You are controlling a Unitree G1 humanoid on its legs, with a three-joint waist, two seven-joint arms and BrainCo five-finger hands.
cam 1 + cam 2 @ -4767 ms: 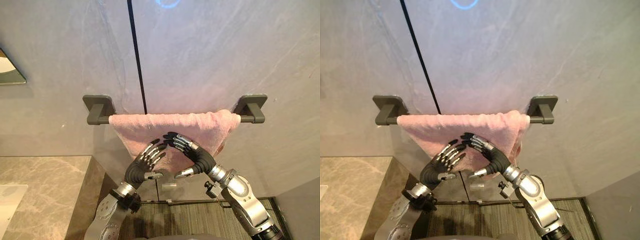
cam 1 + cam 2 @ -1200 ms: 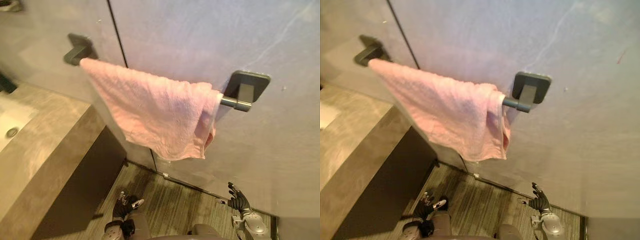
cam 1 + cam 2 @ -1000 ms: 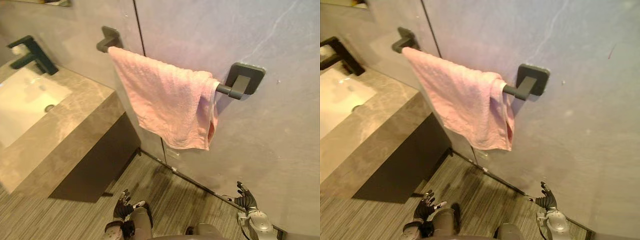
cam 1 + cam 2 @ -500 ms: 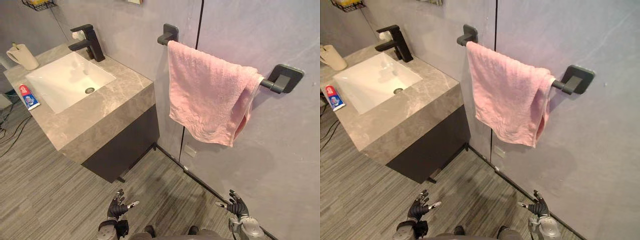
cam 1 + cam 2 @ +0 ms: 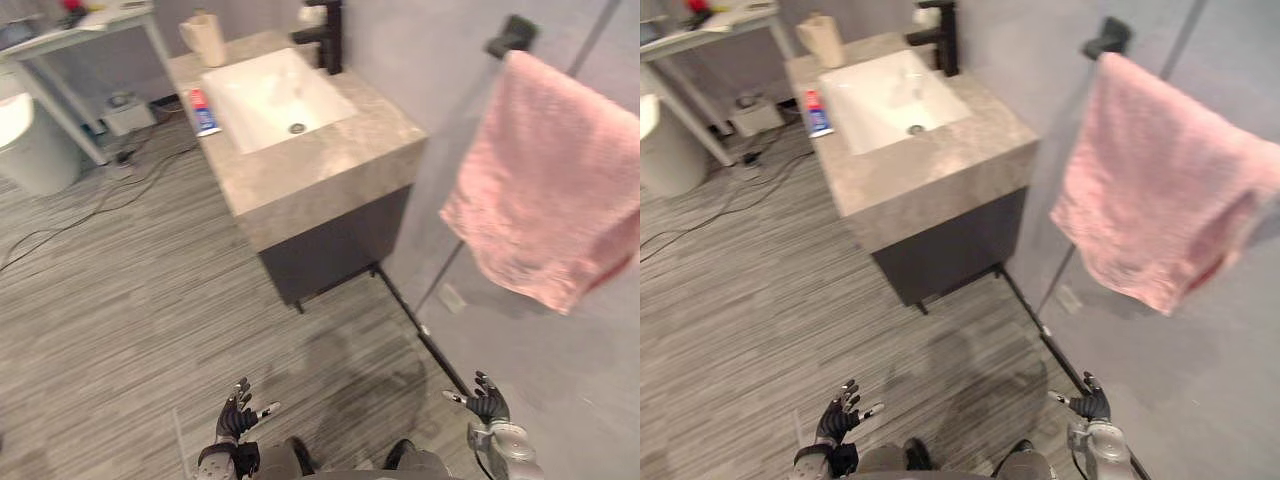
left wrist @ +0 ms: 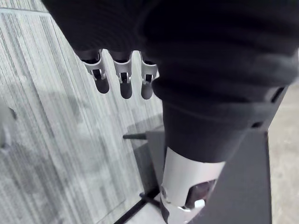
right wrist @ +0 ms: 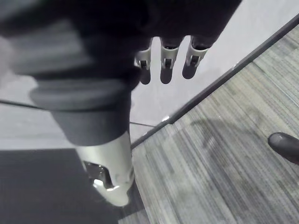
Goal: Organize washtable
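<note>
Both arms have dropped away from the pink towel (image 5: 555,195) they were touching earlier, and the head camera has swung round to take in the washtable. Now the left robot hand (image 5: 238,412) and the right robot hand (image 5: 487,404) hang low over the striped grey floor (image 5: 120,290), well apart, fingers straight and spread, holding nothing. The towel hangs draped over its dark rail (image 5: 512,33) on the grey wall, beside the marble surface (image 5: 330,165). A white basin (image 5: 270,95) is sunk into that surface, with a black faucet (image 5: 325,20) at its back edge. A beige cup (image 5: 206,38) stands at the back left corner, and a toothpaste tube (image 5: 203,110) lies flat along the left edge, just beside the basin.
</note>
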